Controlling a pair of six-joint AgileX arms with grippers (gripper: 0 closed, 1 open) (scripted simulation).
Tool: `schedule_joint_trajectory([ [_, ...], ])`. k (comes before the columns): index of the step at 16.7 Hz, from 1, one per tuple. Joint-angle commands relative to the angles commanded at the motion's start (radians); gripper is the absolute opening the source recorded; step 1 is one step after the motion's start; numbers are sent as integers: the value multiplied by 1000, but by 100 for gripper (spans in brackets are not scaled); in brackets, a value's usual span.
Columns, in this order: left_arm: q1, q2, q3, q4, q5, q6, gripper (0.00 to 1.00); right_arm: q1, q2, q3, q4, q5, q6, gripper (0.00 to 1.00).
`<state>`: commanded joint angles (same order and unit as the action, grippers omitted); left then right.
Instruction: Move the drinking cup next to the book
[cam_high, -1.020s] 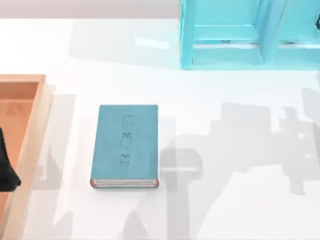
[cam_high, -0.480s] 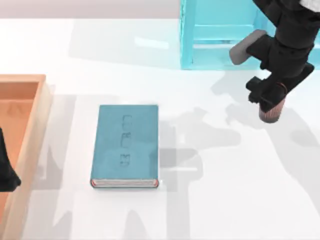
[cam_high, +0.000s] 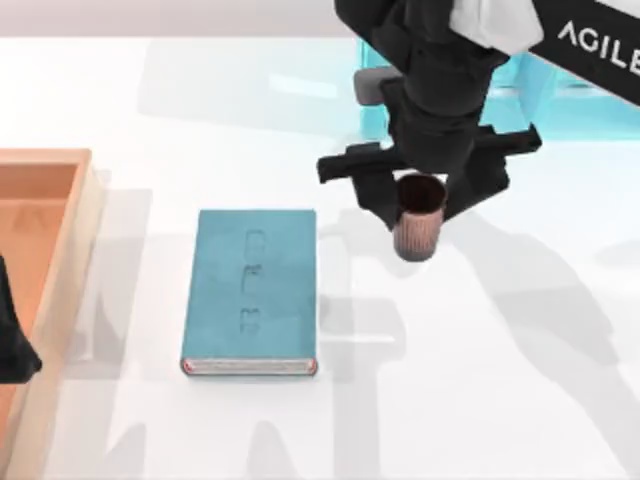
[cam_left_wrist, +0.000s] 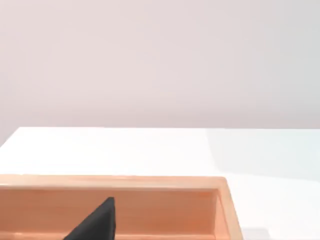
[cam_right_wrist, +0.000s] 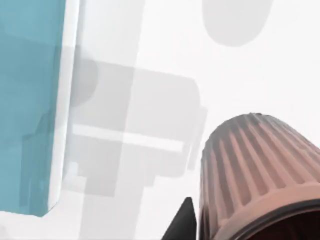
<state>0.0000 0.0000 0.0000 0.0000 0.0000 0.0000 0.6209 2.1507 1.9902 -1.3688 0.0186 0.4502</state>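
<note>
The right tool (cam_high: 418, 200) points straight down from its arm, clamped on the cup (cam_high: 416, 220), held above the desk (cam_high: 500, 380) just right of the book (cam_high: 252, 290). The left tool (cam_high: 12, 345) rests over the wooden tray (cam_high: 60, 200).

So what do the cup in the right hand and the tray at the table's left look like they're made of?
The drinking cup, held by the right hand, looks like translucent reddish-brown plastic or tinted glass; it has ribbed sides with a soft sheen. The tray looks like light unvarnished wood: matte, warm orange-tan, with thick plain walls. Both are rendered, so this is a guess.
</note>
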Motion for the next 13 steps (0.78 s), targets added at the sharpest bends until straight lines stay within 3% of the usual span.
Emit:
schedule_joint_trajectory([
  [5, 0, 0, 0, 0, 0, 0, 100, 67, -14, 41, 0, 9, 240, 0],
  [13, 0, 0, 0, 0, 0, 0, 100, 67, -13, 25, 18, 9, 261, 0],
])
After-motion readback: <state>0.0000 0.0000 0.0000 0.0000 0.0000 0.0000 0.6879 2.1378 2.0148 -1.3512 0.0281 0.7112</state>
